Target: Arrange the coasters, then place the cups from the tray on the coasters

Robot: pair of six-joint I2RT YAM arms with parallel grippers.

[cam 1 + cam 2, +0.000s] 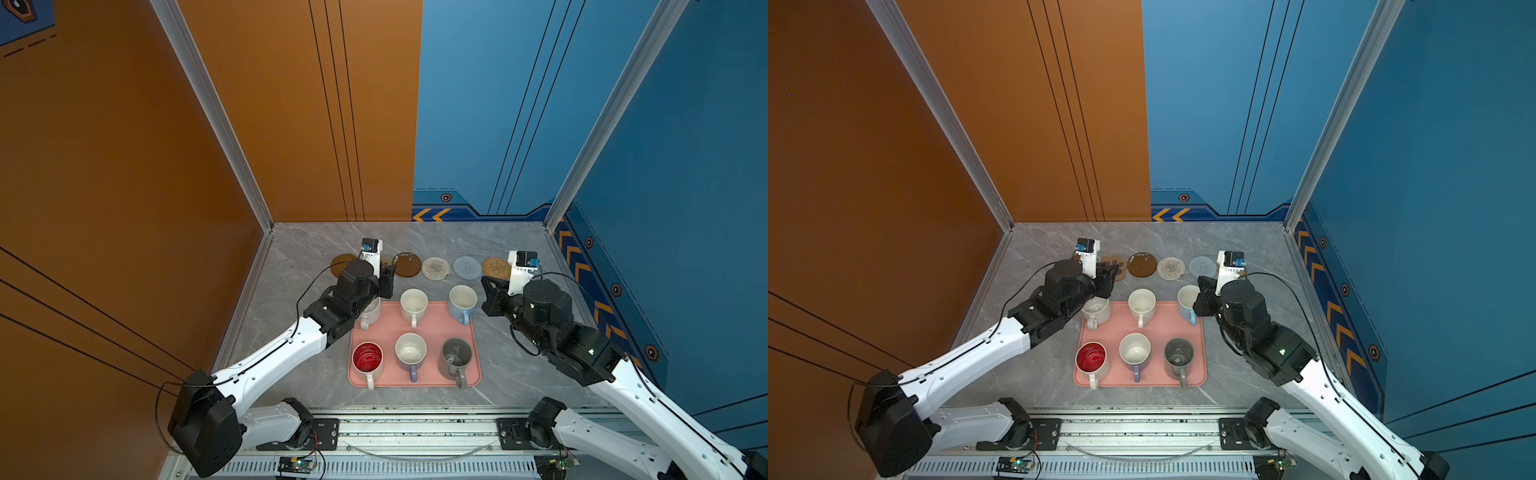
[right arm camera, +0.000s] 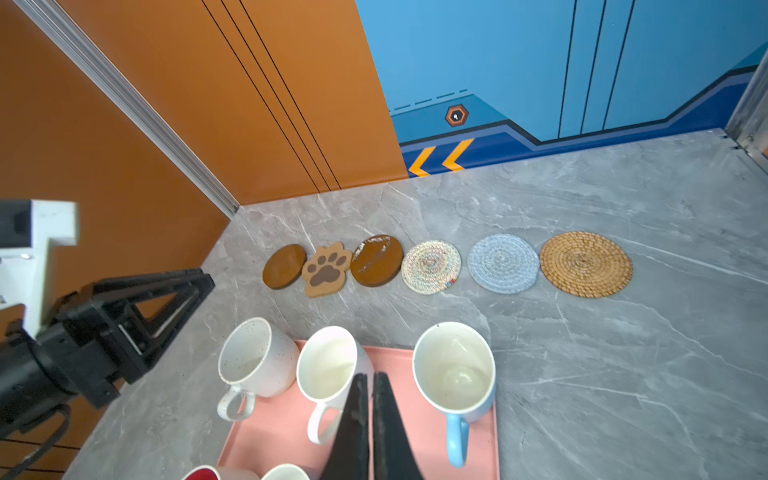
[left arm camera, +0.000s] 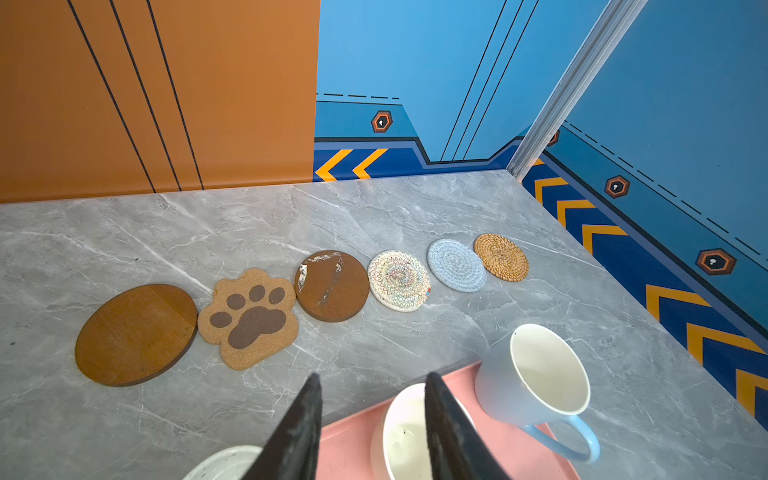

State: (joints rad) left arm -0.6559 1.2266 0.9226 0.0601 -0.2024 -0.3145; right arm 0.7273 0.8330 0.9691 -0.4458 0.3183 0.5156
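Probably hard, slick and breakable, the speckled cup (image 2: pixel 253 357) suits a rim pinch; left fingers (image 3: pixel 299 432) apart, right fingers (image 2: pixel 353 424) together.

Coasters (image 2: pixel 431 267) lie in a row behind the tray (image 1: pixel 432 328); cups (image 1: pixel 414 305) stand on it.

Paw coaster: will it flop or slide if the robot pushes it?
The paw coaster looks like thin cork, so it is probably light and fairly stiff. It lies flat on the smooth table, so a push would likely slide it, not tip it.
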